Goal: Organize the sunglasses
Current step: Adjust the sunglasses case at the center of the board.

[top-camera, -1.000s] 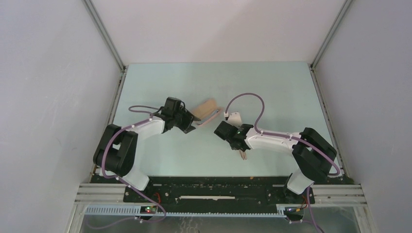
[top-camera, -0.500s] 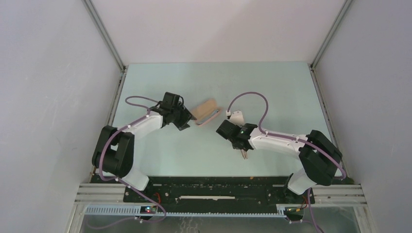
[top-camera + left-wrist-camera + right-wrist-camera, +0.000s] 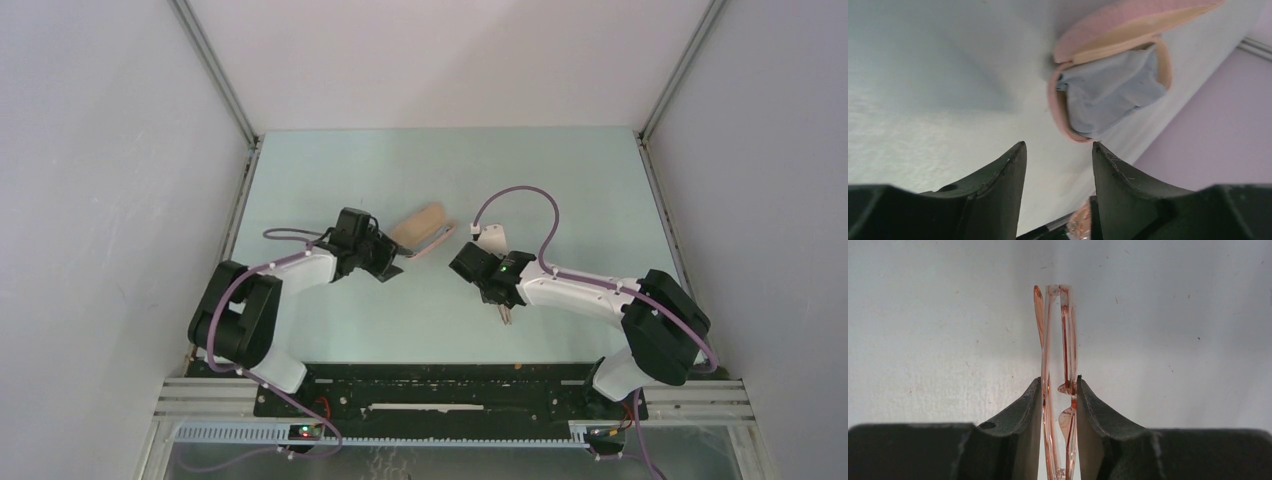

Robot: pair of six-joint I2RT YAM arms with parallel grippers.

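Right fingers (image 3: pixel 1018 432) pinch folded sunglasses (image 3: pixel 1066 345) (left fingers (image 3: pixel 1000 195) parted)

Open case (image 3: pixel 424 232) mid-tabletop (image 3: pixel 560 170), lid toward the back, cloth (image 3: pixel 1108 90) lying in its lower half, left hand (image 3: pixel 1058 147) just left of case, right hand (image 3: pixel 1058 385) to its right, apart, sunglasses (image 3: pixel 1055 340) folded between its fingers
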